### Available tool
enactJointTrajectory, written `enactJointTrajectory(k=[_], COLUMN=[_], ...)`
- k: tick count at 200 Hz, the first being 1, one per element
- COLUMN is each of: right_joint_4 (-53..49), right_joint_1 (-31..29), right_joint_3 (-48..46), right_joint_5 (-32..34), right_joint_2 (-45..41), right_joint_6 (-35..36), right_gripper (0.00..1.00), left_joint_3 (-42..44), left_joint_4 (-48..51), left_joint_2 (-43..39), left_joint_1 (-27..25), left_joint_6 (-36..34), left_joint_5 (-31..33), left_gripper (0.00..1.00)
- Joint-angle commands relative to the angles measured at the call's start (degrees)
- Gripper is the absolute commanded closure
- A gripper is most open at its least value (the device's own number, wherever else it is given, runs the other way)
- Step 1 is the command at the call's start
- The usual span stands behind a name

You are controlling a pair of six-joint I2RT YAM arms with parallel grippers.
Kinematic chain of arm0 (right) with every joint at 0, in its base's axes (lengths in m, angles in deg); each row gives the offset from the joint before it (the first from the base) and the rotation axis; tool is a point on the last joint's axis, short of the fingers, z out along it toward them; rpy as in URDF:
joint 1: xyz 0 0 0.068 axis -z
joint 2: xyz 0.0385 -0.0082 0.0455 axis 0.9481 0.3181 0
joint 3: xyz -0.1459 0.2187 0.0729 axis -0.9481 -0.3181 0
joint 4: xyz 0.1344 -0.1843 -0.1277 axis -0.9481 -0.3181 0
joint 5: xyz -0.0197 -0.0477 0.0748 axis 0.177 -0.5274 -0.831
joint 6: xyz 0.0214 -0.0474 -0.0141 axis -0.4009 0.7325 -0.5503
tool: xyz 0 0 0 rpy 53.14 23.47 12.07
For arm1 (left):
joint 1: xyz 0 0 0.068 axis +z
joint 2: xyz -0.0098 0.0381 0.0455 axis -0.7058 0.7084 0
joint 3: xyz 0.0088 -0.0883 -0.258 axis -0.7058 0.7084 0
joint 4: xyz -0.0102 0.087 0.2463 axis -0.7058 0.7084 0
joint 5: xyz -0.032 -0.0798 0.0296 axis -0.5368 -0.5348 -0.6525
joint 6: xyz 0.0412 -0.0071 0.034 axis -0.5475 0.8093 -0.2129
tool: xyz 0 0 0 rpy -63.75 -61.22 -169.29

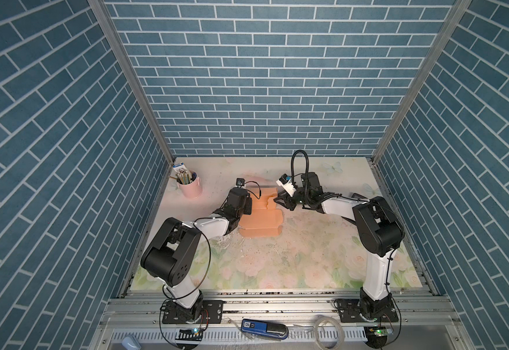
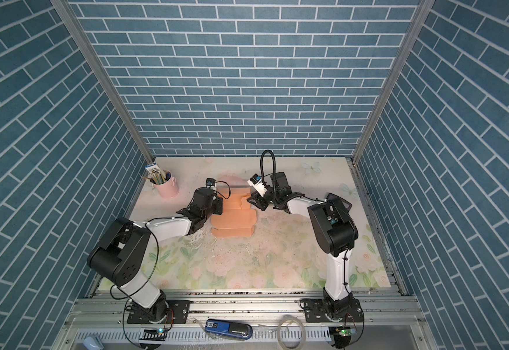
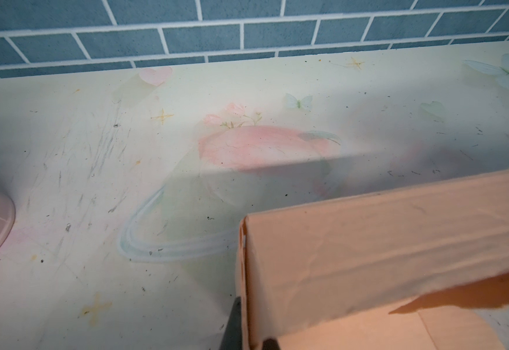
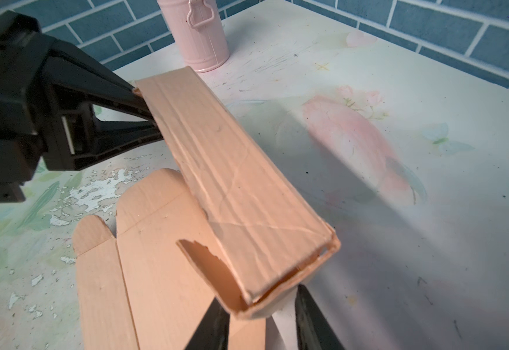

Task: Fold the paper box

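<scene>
The paper box [image 1: 262,221] [image 2: 235,222] is a tan-orange cardboard sheet lying mid-table. Its near panels lie flat, and its far strip [image 4: 232,181] is folded up into a raised hollow wall. My left gripper [image 1: 254,197] [image 3: 247,318] is shut on the left end of that wall, with the cardboard edge pinched between its dark fingers; it also shows in the right wrist view [image 4: 148,115]. My right gripper [image 1: 276,200] [image 4: 257,303] sits at the wall's right end, one finger on each side of the end and against it. A torn flap [image 4: 204,260] curls beside the near finger.
A pink bucket [image 1: 190,186] [image 4: 200,39] with pens stands at the back left, near the left arm. Blue tiled walls close in the back and both sides. A blue tool [image 1: 264,327] and a coiled tube [image 1: 329,330] lie on the front rail.
</scene>
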State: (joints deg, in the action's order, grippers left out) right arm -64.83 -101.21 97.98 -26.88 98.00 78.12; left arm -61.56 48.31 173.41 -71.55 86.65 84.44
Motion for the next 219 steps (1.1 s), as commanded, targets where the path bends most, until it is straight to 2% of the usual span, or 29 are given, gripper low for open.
enactJointTrajectory(k=[1,47,118,132,160,176,203,219], right_joint_4=[-1.65,4.67,14.02,15.52,18.7,20.13,20.94,21.53], right_joint_1=[-0.89,-2.47,-4.87,-5.12,-5.74,-5.96,-6.78,-7.28], right_joint_3=[1.27,-2.59,-5.55,-5.81,-7.35,-8.67,-10.24,-11.0], right_joint_5=[2.42,12.72,24.69,26.72,29.7,31.0,34.66,36.64], right_joint_2=[1.19,-0.43,-1.27,-1.27,-1.51,-1.95,-2.59,-2.99], right_joint_6=[1.85,-1.45,-4.33,-5.4,-7.4,-8.27,-9.19,-9.63], right_gripper=[0.64,0.63,0.66,0.7,0.87,0.89,1.0,1.0], left_joint_3=[-1.73,-1.3,-0.07,0.08,-0.11,-0.43,-1.12,-1.48], left_joint_4=[1.76,1.81,1.09,1.09,1.68,2.57,4.21,5.5], left_joint_2=[0.73,-0.49,-2.16,-2.34,-2.51,-2.51,-1.92,-1.99], left_joint_1=[-0.39,-0.35,-0.33,-0.4,-0.35,-0.33,-0.42,-0.52], left_joint_6=[0.78,1.35,2.09,2.42,3.23,4.0,5.4,6.5], left_joint_5=[-1.06,-1.46,-2.67,-2.86,-3.15,-3.03,-2.89,-2.25], left_gripper=[1.0,1.0,1.0,1.0,1.0,1.0,1.0,1.0])
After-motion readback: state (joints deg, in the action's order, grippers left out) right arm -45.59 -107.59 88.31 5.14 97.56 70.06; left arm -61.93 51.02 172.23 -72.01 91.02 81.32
